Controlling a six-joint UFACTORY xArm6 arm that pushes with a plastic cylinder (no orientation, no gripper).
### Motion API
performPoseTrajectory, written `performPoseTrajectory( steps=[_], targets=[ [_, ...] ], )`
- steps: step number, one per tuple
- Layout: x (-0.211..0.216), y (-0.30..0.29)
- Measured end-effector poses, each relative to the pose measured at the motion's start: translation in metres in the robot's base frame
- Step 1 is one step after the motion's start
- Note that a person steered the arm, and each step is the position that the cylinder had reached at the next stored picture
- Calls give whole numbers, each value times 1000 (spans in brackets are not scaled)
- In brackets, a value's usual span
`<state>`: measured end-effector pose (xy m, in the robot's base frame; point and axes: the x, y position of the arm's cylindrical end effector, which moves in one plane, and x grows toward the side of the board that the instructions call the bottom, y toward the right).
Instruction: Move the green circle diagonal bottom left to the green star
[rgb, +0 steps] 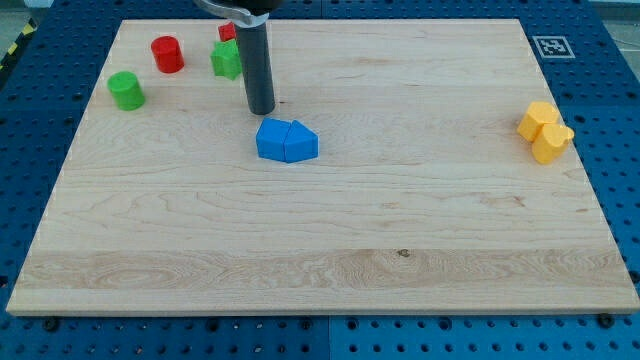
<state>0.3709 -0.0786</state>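
Note:
The green circle (126, 90), a short cylinder, stands near the board's left edge at the view's top left. The green star (227, 61) lies to its right and a little higher, partly behind my rod. My tip (260, 110) rests on the board just below and to the right of the green star, and just above the blue blocks. The tip touches no block.
A red cylinder (167, 54) stands between the green circle and the green star, slightly higher. Another red block (228, 32) peeks out above the star. Two blue blocks (287, 141) lie together below the tip. Two yellow blocks (544, 131) sit at the right edge of the wooden board (400, 230).

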Motion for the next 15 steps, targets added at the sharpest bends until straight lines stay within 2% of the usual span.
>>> performPoseTrajectory(
  steps=[1,3,7,11,14,15],
  targets=[
    [0,-6],
    [-28,-29],
    [-54,-106],
    [-60,-165],
    [-43,-170],
    [-58,-174]
  ],
)
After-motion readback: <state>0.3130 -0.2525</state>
